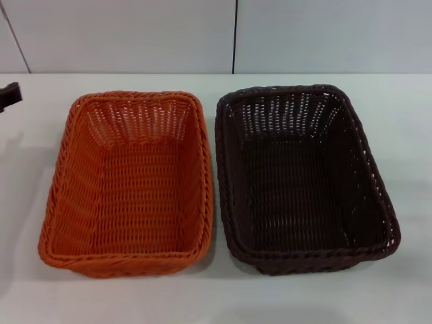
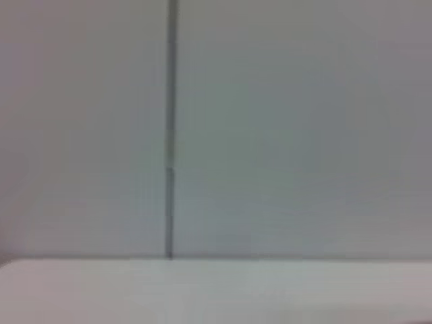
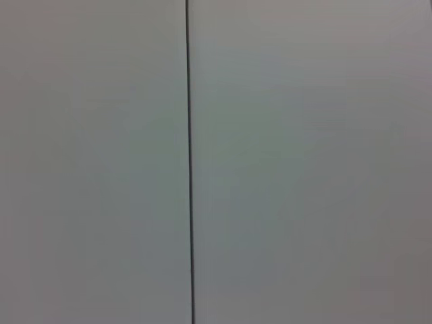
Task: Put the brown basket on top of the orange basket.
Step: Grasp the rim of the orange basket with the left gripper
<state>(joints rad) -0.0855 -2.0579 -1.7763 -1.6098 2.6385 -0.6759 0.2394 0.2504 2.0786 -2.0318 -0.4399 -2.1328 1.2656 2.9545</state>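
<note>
Head view: the orange basket [image 1: 128, 185] and the brown basket [image 1: 304, 179] sit side by side on the white table [image 1: 405, 121], their long rims nearly touching, the brown one on the robot's right; both are empty and upright. The brown basket is dark, almost black, woven with flared sides and a braided rim. A dark part at the far left edge is probably the left gripper [image 1: 9, 96]; whether its fingers are spread cannot be told. The right gripper is out of sight. The first step looks to be a firm grasp on the orange basket's left rim.

Left wrist view: only wall [image 2: 297, 135] and table edge.

Right wrist view: bare wall with a dark seam [image 3: 190, 162].
</note>
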